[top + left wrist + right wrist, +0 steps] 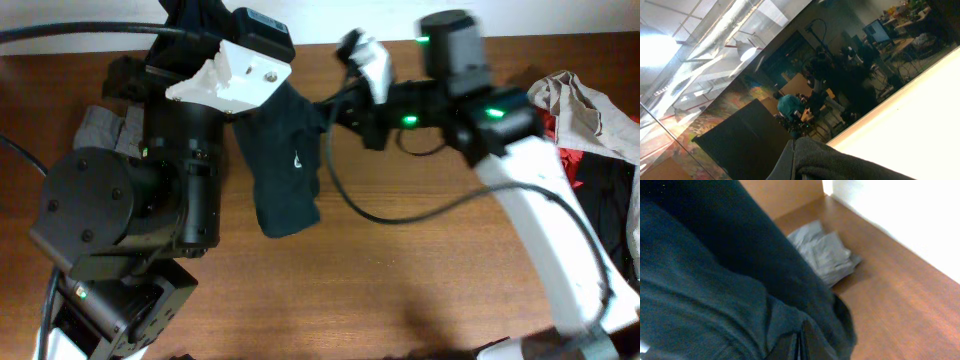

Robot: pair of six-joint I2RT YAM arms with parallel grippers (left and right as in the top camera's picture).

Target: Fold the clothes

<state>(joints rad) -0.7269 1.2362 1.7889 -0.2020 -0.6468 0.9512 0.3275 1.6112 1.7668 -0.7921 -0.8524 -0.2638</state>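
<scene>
Left pincer (250, 97) first: it is clamped on the top edge of the black T-shirt (285, 180), as best I can judge, since the cloth swallows its tips (its own camera stares up at the ceiling lights, with only dark cloth across the bottom of the view). Right pincer (335, 108) comes in from the opposite side and nips the shirt well below it. Its jaws are buried in fabric too, so I read the grip from the way the shirt hangs.

Between the two, the garment droops in a bunched column near the far edge of the bench (420, 280), left of the middle, with its white chest logo (298, 160) facing up. Holding it by two points looks like a way to shake it open and lay it flat before any fold, so the task seems barely begun.

Grey trousers (100, 125) lie crumpled by the left edge, behind the left arm. A beige piece (585, 100) and a red piece (572, 165) lie heaped at the right edge.
</scene>
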